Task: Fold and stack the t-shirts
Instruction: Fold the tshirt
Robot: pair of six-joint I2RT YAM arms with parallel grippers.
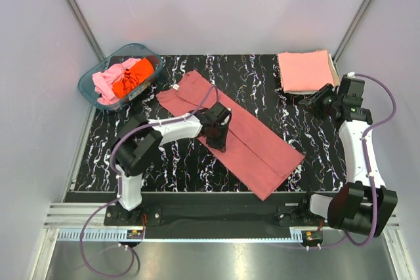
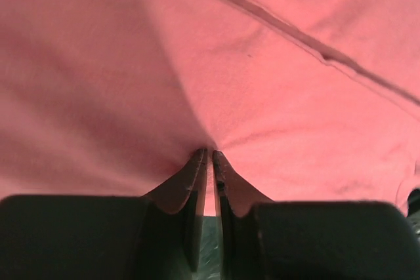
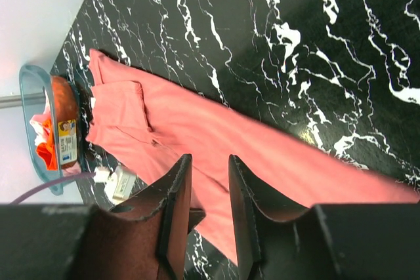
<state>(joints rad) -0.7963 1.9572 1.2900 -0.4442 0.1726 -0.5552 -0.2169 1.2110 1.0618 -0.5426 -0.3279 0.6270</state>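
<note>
Because the brick-red t-shirt [image 1: 262,145] is soft, light and limp, expect it to sag and wrinkle wherever you leave it unsupported. It lies as a long strip diagonally across the tabletop [image 1: 262,77]. Hems and corners are probably your best holds. Beyond its far right side sits a folded salmon-pink t-shirt [image 1: 305,70]. Off its far left end, the teal tub [image 1: 88,90] holds a crumpled pink tee [image 1: 105,83] and an orange tee [image 1: 134,77]. Your left end effector [image 2: 210,152] is clamped on a pinch of the red cloth near its middle. Your right end effector [image 3: 209,162], off its right side, stands parted and empty.
</note>
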